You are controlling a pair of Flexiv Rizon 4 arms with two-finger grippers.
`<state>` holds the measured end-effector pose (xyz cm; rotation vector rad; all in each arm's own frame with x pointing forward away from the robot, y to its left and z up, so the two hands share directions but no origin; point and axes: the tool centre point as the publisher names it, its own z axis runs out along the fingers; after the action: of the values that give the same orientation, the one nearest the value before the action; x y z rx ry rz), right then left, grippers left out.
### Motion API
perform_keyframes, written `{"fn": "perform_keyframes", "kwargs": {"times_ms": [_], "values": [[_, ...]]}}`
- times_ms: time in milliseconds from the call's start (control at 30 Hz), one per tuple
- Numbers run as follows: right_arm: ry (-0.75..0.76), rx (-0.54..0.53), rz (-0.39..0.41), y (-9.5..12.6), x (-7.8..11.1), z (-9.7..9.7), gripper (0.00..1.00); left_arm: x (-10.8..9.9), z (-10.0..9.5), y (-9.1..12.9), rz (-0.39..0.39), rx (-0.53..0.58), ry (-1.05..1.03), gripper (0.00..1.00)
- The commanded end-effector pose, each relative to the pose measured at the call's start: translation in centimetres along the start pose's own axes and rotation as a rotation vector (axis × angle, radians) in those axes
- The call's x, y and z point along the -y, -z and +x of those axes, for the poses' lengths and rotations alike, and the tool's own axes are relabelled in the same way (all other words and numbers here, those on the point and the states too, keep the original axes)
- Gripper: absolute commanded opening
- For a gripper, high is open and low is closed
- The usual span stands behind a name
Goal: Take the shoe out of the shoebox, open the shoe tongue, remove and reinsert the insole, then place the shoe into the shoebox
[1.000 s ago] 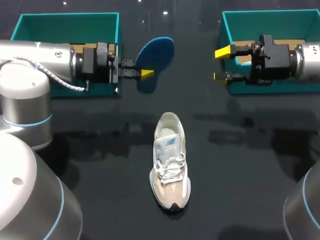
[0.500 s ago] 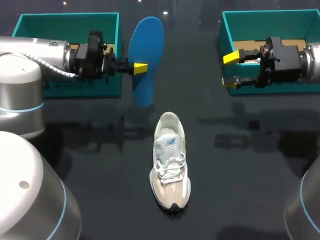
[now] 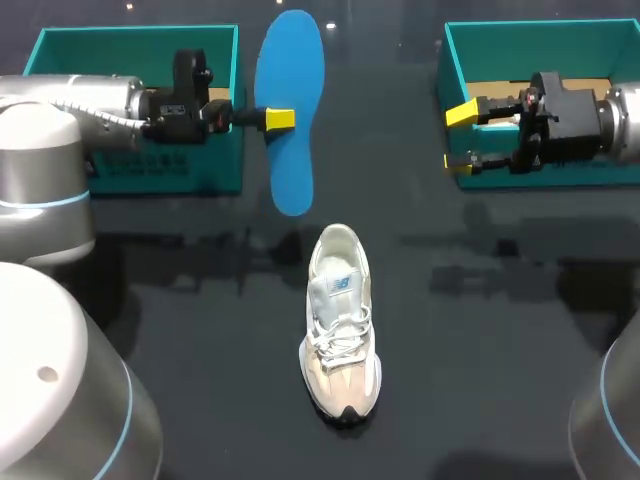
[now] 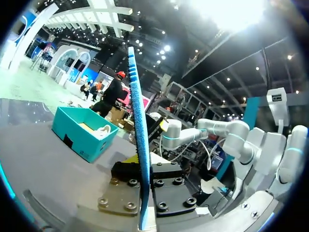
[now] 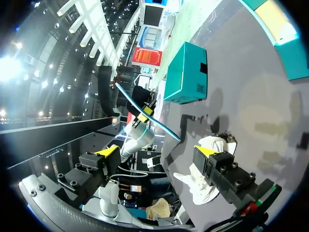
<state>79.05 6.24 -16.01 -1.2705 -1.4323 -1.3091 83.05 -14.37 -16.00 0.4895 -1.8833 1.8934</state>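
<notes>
While left jaws pinch the insole (image 3: 290, 170), right jaws gape wide.

The left arm (image 3: 80, 100) comes in level from the left side. The left end effector (image 3: 280, 119) points toward the middle, its fingers pinched from both sides on the upright blue insole (image 3: 290, 60). The right arm (image 3: 625, 112) reaches in level from the right. The right end effector (image 3: 460, 138) points inward with its yellow-tipped fingers spread well apart.
</notes>
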Motion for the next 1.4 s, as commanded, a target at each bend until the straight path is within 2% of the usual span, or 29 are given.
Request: {"fn": "perform_keyframes", "kwargs": {"times_ms": [33,300,467,700,867,1400], "values": [[-0.001,0.002,0.001,0.0,0.1,0.0,1.00,-0.1,0.0,-0.3,0.018,-0.005,0.189,0.00],[-0.001,0.002,0.001,0.0,0.1,0.0,1.00,-2.2,0.4,-1.0,0.009,-0.027,0.451,0.00],[-0.001,0.002,0.001,0.0,0.1,0.0,1.00,-4.3,0.4,-1.9,0.008,-0.031,0.602,0.00],[-0.001,0.002,0.001,0.0,0.1,0.0,1.00,-6.4,0.7,-3.2,0.015,-0.006,0.673,0.00],[0.030,0.110,-0.014,0.7,0.2,0.7,1.00,-7.1,0.3,-3.6,0.043,0.014,0.727,0.00],[0.035,0.487,0.027,1.7,-0.4,3.9,1.00,-8.0,-0.9,-5.6,0.041,0.067,0.822,0.00]]}}
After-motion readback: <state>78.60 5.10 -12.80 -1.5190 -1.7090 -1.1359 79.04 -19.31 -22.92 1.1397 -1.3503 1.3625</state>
